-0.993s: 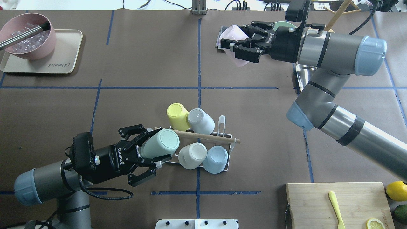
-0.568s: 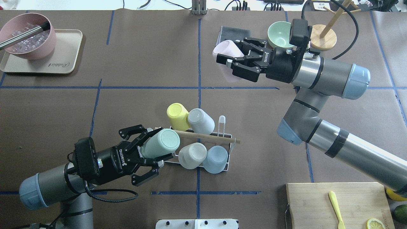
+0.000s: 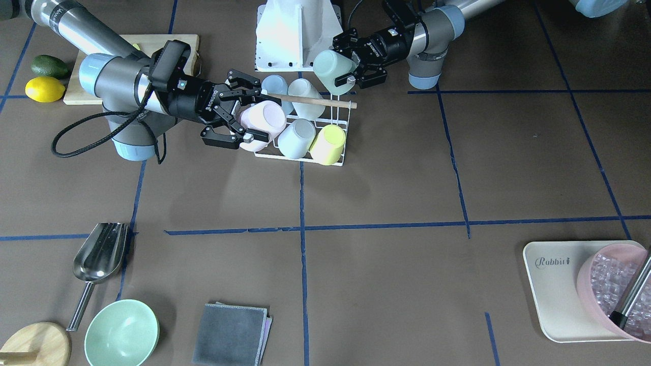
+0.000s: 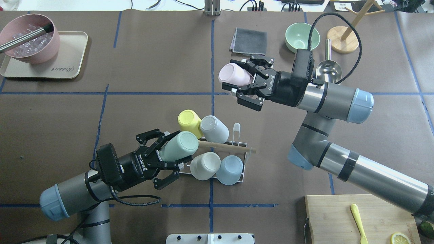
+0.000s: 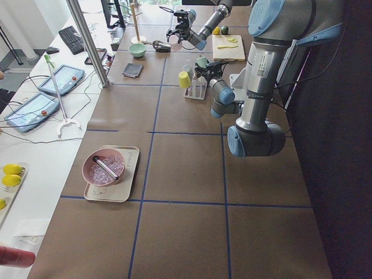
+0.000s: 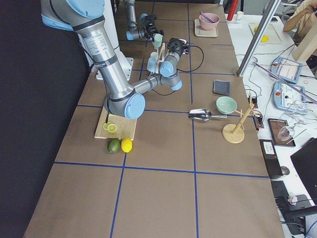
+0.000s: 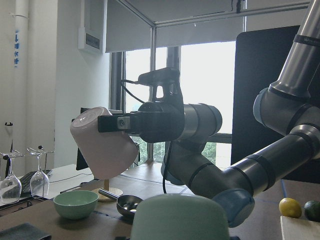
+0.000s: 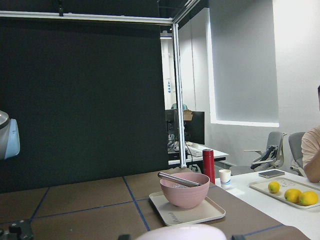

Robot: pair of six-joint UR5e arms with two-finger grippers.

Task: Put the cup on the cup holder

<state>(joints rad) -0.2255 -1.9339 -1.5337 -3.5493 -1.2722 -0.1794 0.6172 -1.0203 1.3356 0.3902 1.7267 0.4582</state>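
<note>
The cup holder [image 4: 237,159] is a white wire rack with a wooden rod [image 4: 225,147] across its top. It stands at the table's middle and carries a yellow cup [image 4: 188,119], a grey cup [image 4: 214,128], a white cup [image 4: 205,165] and a blue cup [image 4: 230,168], all upside down. My left gripper [image 4: 174,149] is shut on a mint green cup [image 4: 184,142], tilted over the rack's left end [image 3: 330,65]. My right gripper [image 4: 239,77] is shut on a pink cup [image 4: 229,73] and holds it high in the air beyond the rack [image 3: 267,122].
A pink bowl of ice [image 4: 30,37] sits on a beige tray [image 4: 73,67] at the far left. A grey cloth [image 4: 249,40], a mint bowl [image 4: 301,35], a metal scoop [image 4: 327,69] and a wooden stand [image 4: 344,39] lie at the far right. A cutting board [image 4: 339,217] is at the near right.
My right arm has carried the pink cup left and nearer, away from the cloth and bowl. My left gripper has shifted only slightly with the mint cup over the rack.
</note>
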